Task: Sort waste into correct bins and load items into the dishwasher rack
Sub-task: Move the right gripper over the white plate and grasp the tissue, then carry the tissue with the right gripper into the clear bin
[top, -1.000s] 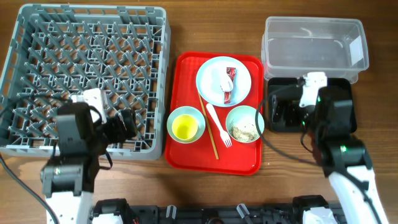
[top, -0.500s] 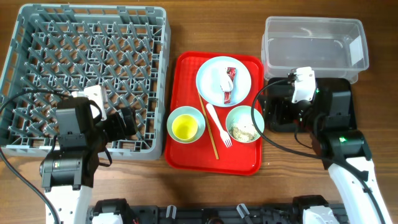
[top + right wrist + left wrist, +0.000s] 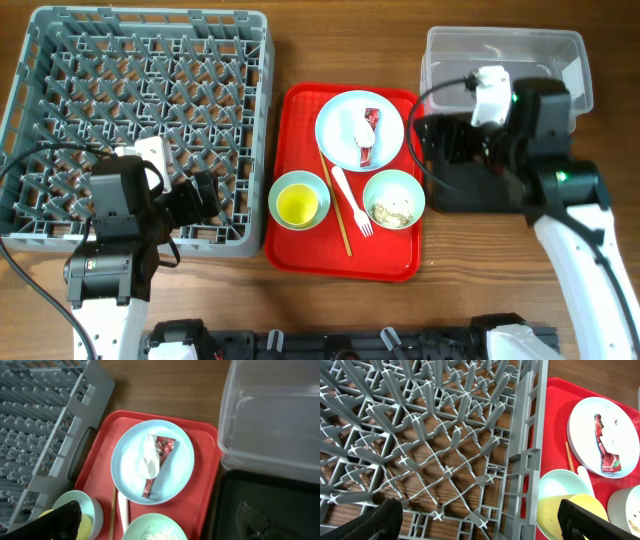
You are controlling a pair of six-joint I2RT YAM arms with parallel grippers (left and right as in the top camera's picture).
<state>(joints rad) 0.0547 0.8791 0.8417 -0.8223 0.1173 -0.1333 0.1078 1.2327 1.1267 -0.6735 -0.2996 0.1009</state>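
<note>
Centrally, a round pale plate (image 3: 340, 118) sits at the far end of the red tray (image 3: 300, 125) and bears the crumpled white tissue (image 3: 362, 128) with the red snack wrapper (image 3: 368, 152) touching it. Nearer the front edge stand two mint bowls: one (image 3: 277, 187) holds the yellow cup (image 3: 296, 205), the other (image 3: 414, 186) holds rice-like food scraps (image 3: 392, 210). Between the bowls lie the white fork (image 3: 348, 195) and, just beside it, the wooden chopstick (image 3: 338, 215). The grey dishwasher rack (image 3: 140, 90) occupies the bench (image 3: 350, 45) on the left arm's side of the tray. On the right arm's side are the clear tub (image 3: 470, 60) and the black tray (image 3: 455, 195), which touch. The left end effector (image 3: 480, 507) hangs over the rack's corner nearest the tray, fingers spread wide and holding nothing. The right end effector (image 3: 150, 516) hovers near the black tray's tray-side edge, likewise parted and empty.
</note>
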